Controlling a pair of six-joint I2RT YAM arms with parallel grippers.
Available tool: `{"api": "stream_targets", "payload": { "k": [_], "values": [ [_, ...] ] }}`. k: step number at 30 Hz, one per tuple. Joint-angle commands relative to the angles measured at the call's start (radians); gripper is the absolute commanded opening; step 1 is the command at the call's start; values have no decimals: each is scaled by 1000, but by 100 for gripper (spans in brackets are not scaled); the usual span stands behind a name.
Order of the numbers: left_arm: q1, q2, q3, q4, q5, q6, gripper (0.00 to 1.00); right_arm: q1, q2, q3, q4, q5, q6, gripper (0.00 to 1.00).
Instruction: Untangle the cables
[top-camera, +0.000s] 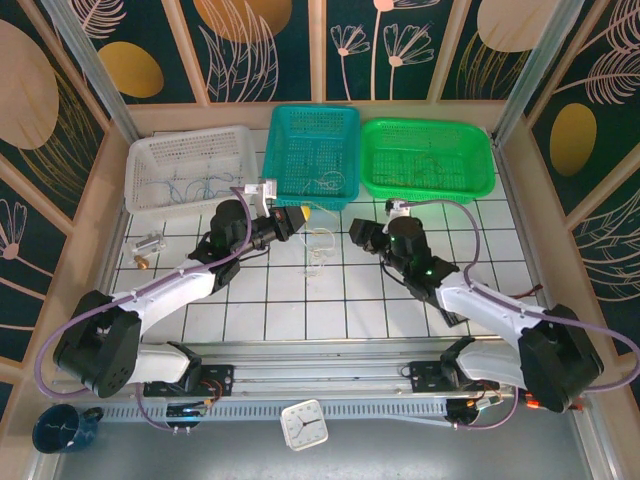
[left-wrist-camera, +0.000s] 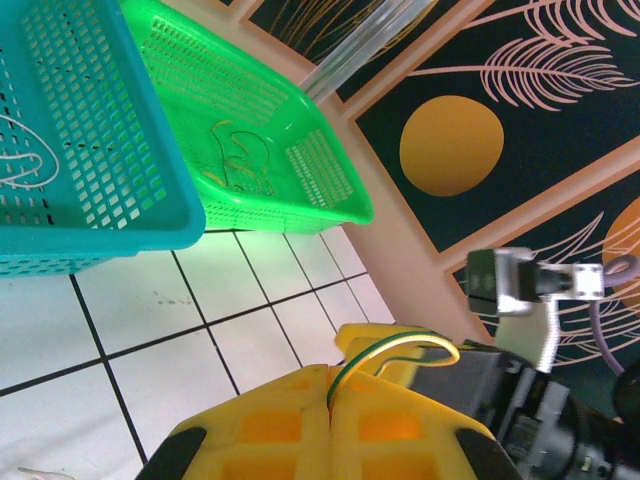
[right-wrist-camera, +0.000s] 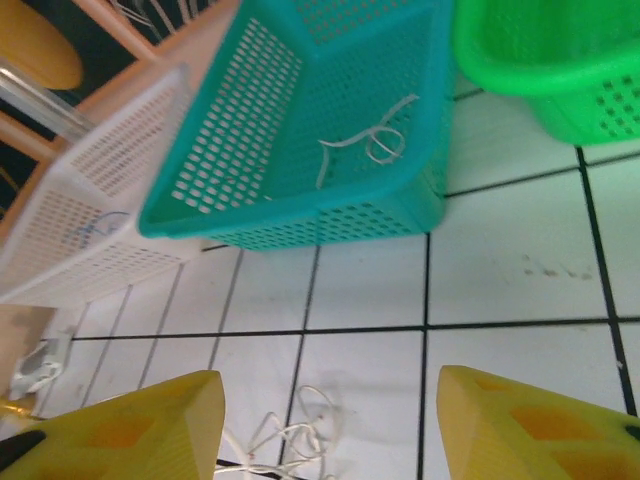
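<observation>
Top external: three mesh baskets line the far edge of the tiled table (top-camera: 300, 310). A white basket (top-camera: 133, 175) is at 10 o'clock, a teal basket (top-camera: 312, 195) at 12 and a green basket (top-camera: 425, 190) at 1. The left gripper (top-camera: 297, 218) lies just below the teal basket's near wall, its yellow fingers pressed together. The right gripper (top-camera: 358, 232) is near it, at its 3 o'clock. A loose whitish tangle of cables (top-camera: 318, 247) lies on the tiles between the two, slightly nearer the arm bases. Thin bluish cables (top-camera: 190, 185) lie in the white basket.

Left wrist: the left gripper (left-wrist-camera: 330, 400) is clenched on a yellowish cable (left-wrist-camera: 400, 347), which arcs out of the seam between the fingers toward 3 o'clock. The teal basket (left-wrist-camera: 100, 200) is at 10 o'clock and the green basket (left-wrist-camera: 340, 190) at 12, with yellowish strands (left-wrist-camera: 240, 165) inside.

Right wrist: the right gripper (right-wrist-camera: 330, 425) is released, its yellow fingers (right-wrist-camera: 130, 425) wide apart with nothing between them. The whitish tangle of cables (right-wrist-camera: 285, 435) lies on the tiles at 6 o'clock. A whitish strand (right-wrist-camera: 370, 145) lies in the teal basket (right-wrist-camera: 300, 215) at 12.
</observation>
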Motion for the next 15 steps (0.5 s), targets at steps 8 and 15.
{"api": "stream_targets", "payload": {
  "k": [8,15],
  "values": [
    [0,-20,-4,43,15,-14,0,6,-4,83,105,-243,-91,66],
    [1,-21,0,40,13,-12,0,24,73,123,153,-306,-106,67]
  ]
}}
